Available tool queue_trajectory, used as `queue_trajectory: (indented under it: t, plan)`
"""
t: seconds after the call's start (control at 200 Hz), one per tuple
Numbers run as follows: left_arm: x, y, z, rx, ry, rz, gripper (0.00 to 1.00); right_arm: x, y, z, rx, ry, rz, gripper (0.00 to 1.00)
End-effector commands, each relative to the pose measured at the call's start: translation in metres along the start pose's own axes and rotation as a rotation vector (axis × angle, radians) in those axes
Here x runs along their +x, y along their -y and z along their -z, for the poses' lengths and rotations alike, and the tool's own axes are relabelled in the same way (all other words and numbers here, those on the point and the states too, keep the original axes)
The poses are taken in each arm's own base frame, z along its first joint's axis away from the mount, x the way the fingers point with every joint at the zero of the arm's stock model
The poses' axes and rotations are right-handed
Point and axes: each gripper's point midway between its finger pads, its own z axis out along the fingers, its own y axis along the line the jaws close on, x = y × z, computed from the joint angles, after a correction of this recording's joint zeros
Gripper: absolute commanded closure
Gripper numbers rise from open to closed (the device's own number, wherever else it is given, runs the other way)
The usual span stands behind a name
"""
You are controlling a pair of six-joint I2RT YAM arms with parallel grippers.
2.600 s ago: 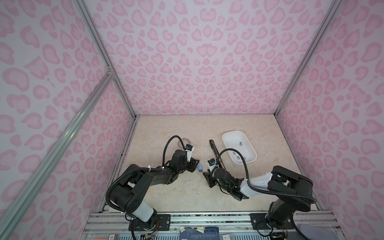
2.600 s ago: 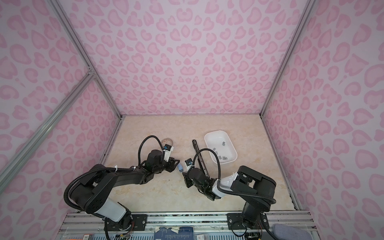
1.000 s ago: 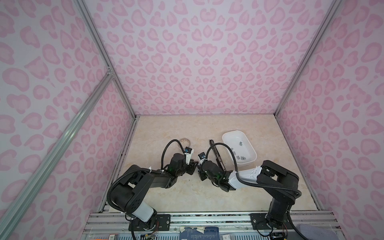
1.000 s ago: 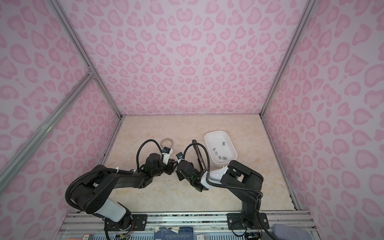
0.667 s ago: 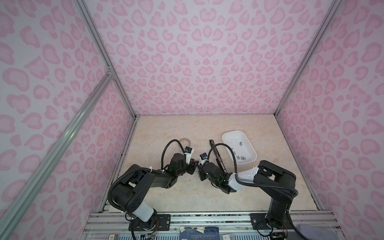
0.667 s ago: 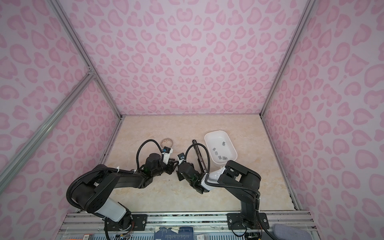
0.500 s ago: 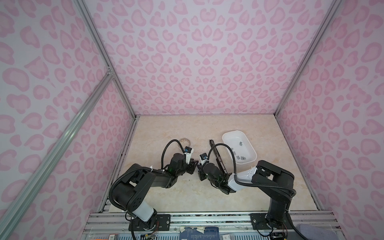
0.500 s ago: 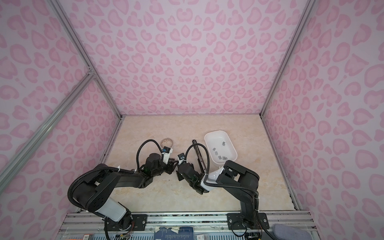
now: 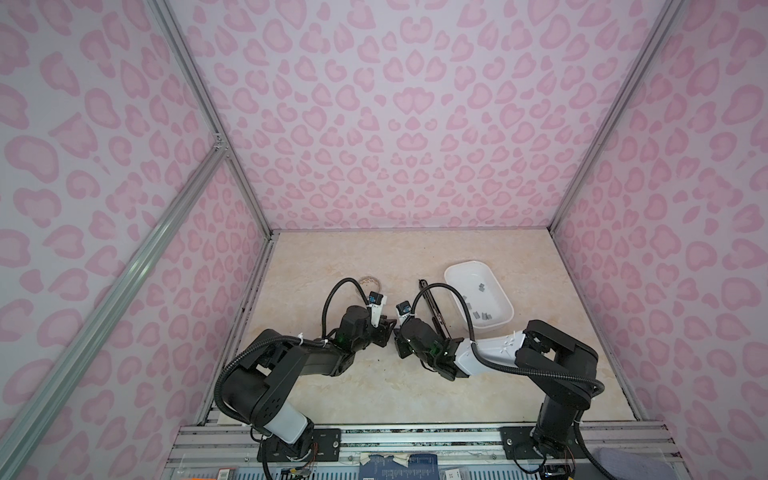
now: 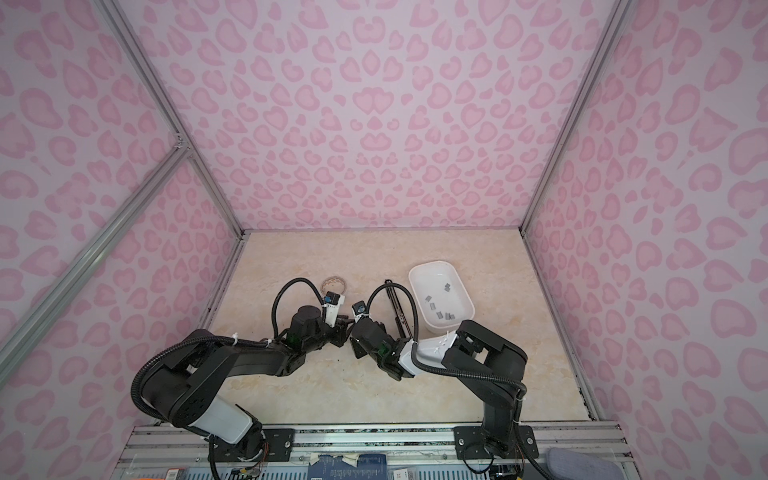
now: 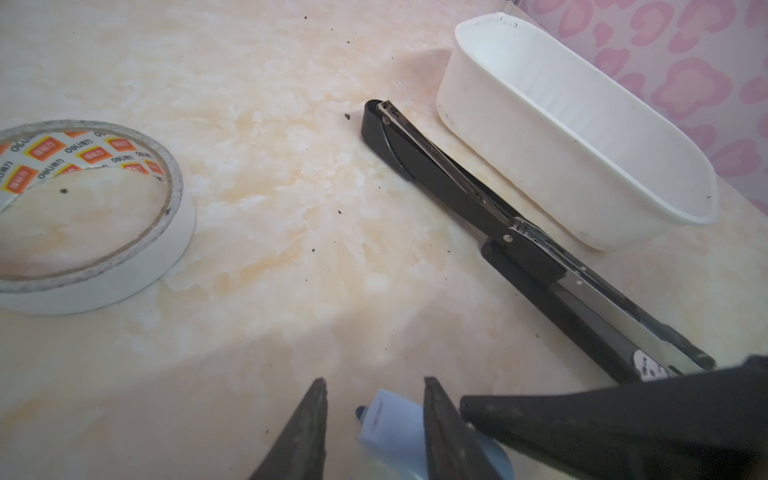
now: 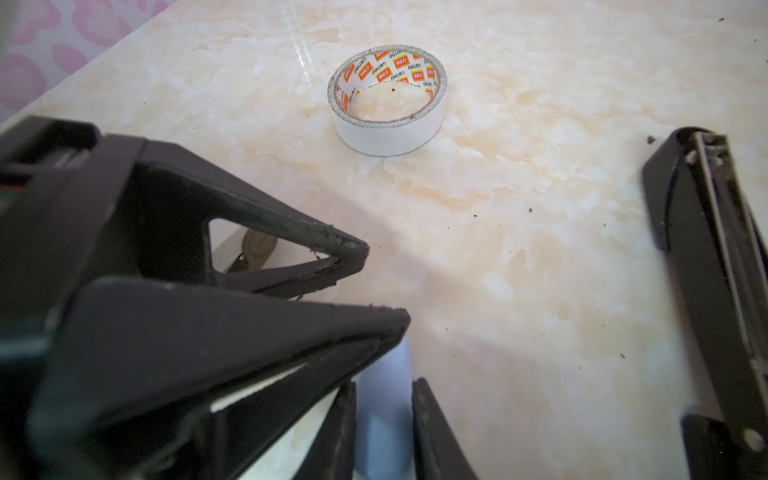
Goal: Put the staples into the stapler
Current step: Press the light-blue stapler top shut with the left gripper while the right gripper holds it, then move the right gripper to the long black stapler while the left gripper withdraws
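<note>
The staples (image 9: 487, 316) lie in the tray (image 9: 469, 262), well apart from both grippers, with the open stapler (image 11: 440, 174) between. The left gripper (image 11: 374, 380) and right gripper (image 12: 384, 382), tip to tip, each straddle a pale blue object (image 11: 390, 428), jaws a little apart; whether either clamps it I cannot tell

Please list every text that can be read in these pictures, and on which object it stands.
"deli": grey print, repeated, inside the core of the white tape roll.
Orange squares beside it: characters too small to read.
Round white sticker on the long black stapler: unreadable.
Small pale blue object: print blurred.
</note>
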Motion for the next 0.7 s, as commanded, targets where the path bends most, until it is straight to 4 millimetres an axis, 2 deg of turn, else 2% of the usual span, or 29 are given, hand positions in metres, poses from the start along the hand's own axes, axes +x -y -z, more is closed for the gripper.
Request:
queue_trajectory:
  t: [0.0,0.18,0.37,0.45,0.53,0.7]
  plan:
    - [-0.004,0.003,0.000,0.010,0.006,0.002,0.60,0.000,-0.002,0.000,-0.002,-0.014,0.023,0.74]
    - [-0.002,0.001,-0.001,0.003,0.002,-0.001,0.60,0.011,0.002,-0.003,0.003,-0.032,0.019,0.73]
    - [0.010,-0.002,-0.008,0.005,-0.017,0.011,0.60,0.058,0.008,-0.012,0.010,-0.057,-0.013,0.75]
    - [0.011,0.000,-0.010,0.017,-0.020,0.014,0.61,0.071,0.011,-0.014,0.016,-0.068,-0.032,0.76]
    - [0.009,0.001,-0.011,0.022,-0.020,0.015,0.61,0.067,0.011,-0.012,0.015,-0.059,-0.031,0.76]
    - [0.003,0.002,-0.006,0.019,-0.006,0.015,0.61,0.037,0.014,-0.004,0.041,-0.024,-0.026,0.75]
